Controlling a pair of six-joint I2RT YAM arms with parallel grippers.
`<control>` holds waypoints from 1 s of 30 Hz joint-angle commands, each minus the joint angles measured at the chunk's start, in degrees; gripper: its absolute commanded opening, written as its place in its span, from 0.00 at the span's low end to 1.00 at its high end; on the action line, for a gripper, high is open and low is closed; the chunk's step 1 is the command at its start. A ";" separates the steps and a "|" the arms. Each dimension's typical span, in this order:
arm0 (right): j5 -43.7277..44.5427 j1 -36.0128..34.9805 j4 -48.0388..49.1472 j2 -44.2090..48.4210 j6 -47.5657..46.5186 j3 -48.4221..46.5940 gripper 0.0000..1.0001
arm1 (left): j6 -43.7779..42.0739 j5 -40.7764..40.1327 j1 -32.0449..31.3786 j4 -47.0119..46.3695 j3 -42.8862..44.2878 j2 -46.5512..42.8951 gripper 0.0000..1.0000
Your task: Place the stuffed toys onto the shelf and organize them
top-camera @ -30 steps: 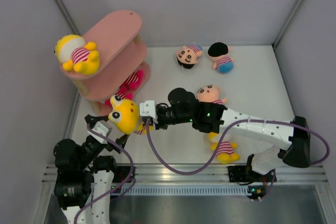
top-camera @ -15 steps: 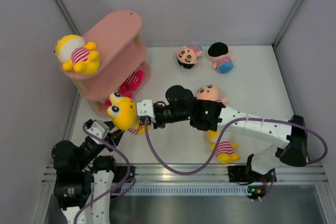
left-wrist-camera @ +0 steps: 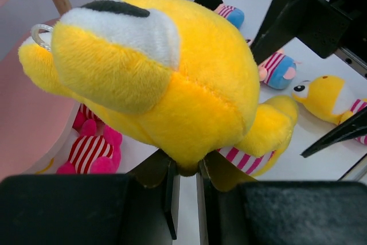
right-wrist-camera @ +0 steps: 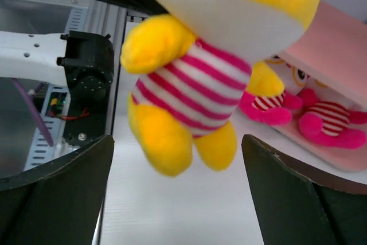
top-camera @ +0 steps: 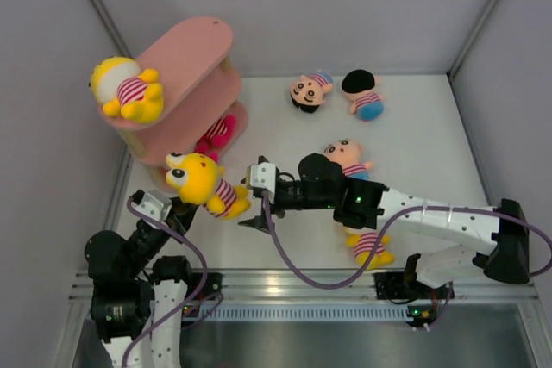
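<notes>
One yellow plush toy point(top-camera: 205, 184) now clenched by left end effector point(left-wrist-camera: 186, 170) alone, right end effector point(top-camera: 251, 204) released, backed away

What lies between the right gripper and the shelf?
The yellow toy, pinched by the left gripper, hangs between the right gripper and the shelf; right wrist view shows it.

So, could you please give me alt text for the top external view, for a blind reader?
The left gripper holds a yellow stuffed toy beside the pink shelf, with the right gripper open next to it. A second yellow toy lies on the top tier, magenta toys on the bottom, and four other toys on the table.
</notes>
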State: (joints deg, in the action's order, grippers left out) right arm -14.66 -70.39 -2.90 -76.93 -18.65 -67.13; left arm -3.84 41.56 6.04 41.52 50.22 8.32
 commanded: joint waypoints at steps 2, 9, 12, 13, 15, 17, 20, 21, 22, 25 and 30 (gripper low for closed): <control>-8.59 6.20 15.08 6.96 16.60 10.14 0.93 | 3.57 -2.54 0.46 -7.67 -0.73 -1.02 0.09; -14.43 9.75 26.35 4.60 32.69 14.84 0.87 | 5.42 -2.98 0.46 -7.94 -0.82 -1.46 0.09; -14.70 9.31 28.73 2.14 35.44 13.44 0.85 | 5.33 -2.89 0.46 -7.94 -0.65 -1.46 0.09; -15.66 9.31 29.08 1.70 36.14 12.39 0.84 | 5.24 -2.98 0.46 -7.94 -0.73 -1.72 0.10; -17.15 9.31 29.79 0.82 36.76 11.77 0.84 | 5.07 -3.33 0.46 -7.94 -0.73 -1.81 0.10; -18.47 9.04 31.01 0.55 37.46 11.59 0.84 | 4.89 -4.03 0.46 -7.94 -0.73 -2.16 0.10; -17.34 8.34 31.72 0.20 38.60 11.24 0.82 | 4.80 -3.69 0.46 -7.94 -0.91 -2.17 0.10; -17.34 8.34 32.51 -0.24 39.22 11.24 0.81 | 4.80 -3.42 0.46 -7.94 -1.26 -2.25 0.10; -17.42 8.34 33.12 -0.50 39.92 10.71 0.80 | 4.63 -3.16 0.37 -7.94 -1.44 -2.34 0.10; -18.56 8.25 34.36 -2.52 42.47 8.61 0.78 | 4.36 -3.59 0.46 -7.94 -1.44 -2.52 0.10; -17.34 7.73 33.67 -5.51 43.44 6.32 0.65 | 4.36 -4.12 0.46 -7.94 -1.44 -3.04 0.10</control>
State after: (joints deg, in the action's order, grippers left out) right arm -31.05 -61.34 26.52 -81.32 22.79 -56.93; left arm 0.12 37.34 6.24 37.12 48.97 6.07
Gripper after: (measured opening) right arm 0.683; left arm 0.187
